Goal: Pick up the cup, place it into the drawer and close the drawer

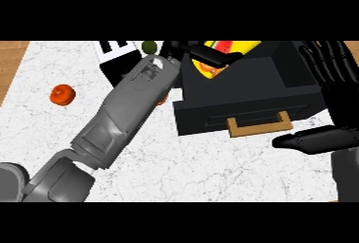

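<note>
The cup is yellow with a red print and sits tilted over the back of the black drawer unit, near the view's top. My left forearm crosses the counter from the lower left, and my left hand curls its fingers round the cup, hiding part of it. The drawer front faces the view's lower edge and carries a wooden handle. I cannot tell how far the drawer is pulled out. My right hand stands open at the drawer unit's right side, with its thumb just right of the handle.
An orange fruit lies on the white marble counter at the left. A green fruit and a black-and-white object sit near the top, left of my left hand. Something orange peeks from behind my left forearm.
</note>
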`<state>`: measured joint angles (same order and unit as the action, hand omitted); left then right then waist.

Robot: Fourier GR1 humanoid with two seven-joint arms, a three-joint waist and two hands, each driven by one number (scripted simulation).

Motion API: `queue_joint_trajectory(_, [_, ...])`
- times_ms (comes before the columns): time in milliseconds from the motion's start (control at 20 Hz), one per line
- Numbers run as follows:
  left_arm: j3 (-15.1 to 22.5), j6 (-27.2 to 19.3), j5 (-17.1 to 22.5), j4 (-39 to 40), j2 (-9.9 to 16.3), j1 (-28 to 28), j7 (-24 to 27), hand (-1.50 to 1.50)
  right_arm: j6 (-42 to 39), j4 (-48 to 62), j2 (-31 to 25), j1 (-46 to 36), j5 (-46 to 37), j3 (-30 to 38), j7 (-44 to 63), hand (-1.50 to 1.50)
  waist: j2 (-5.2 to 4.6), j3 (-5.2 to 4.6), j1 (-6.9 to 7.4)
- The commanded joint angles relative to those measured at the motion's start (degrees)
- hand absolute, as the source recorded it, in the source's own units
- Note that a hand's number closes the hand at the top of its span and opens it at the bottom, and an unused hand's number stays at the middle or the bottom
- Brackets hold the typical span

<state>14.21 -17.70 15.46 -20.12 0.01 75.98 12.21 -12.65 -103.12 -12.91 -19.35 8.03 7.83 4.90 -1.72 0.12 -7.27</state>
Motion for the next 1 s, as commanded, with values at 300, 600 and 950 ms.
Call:
queue_joint_trajectory(300, [6.88, 1.80, 4.20, 2.02, -0.01, -1.50, 0.52, -1.50, -0.55, -0.29, 1.91, -3.06, -0.01, -3.69, 0.71, -1.50, -0.99, -0.04, -4.46])
queue_joint_trajectory(600, [4.34, 1.27, 12.07, -2.35, -0.01, -3.84, 5.93, -1.50, -9.53, 1.60, 2.09, -4.06, 7.90, -6.91, -0.32, 1.50, -1.32, -0.05, -5.58])
queue_joint_trajectory(950, [2.20, 1.02, 18.71, -5.33, -0.01, -3.28, 13.68, -1.50, -20.82, 1.66, -3.22, -3.59, 10.78, -14.35, 5.53, 1.50, -0.27, -0.18, -2.61])
